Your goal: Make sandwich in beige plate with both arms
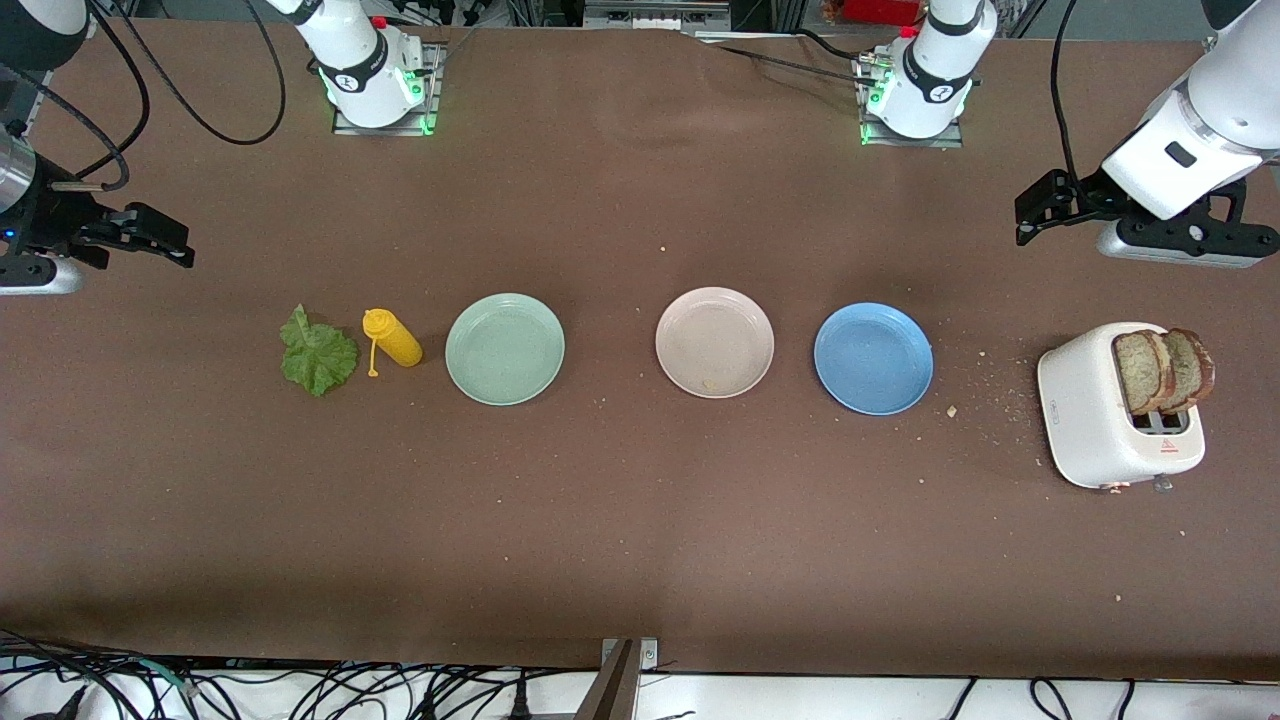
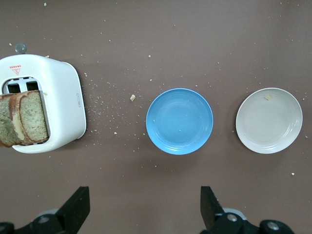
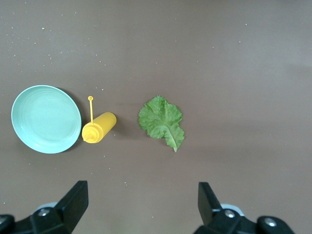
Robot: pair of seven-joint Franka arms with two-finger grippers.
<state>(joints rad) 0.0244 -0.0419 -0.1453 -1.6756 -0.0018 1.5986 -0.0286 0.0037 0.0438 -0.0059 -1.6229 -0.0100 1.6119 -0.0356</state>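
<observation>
Two bread slices [image 1: 1163, 371] stand upright in the toaster [image 1: 1100, 420], beige plate [image 1: 714, 342] bare.

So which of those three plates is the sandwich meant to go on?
Three round plates lie in a row across the brown table. The beige plate is the middle one, between the mint-green plate toward the right arm's end and the blue plate toward the toaster. Its pale pinkish-beige colour sets it apart.

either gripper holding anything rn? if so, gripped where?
Nothing held. Left gripper is open and empty above the table near the toaster; right gripper is open and empty at the lettuce end. Bread sits in the toaster.
</observation>
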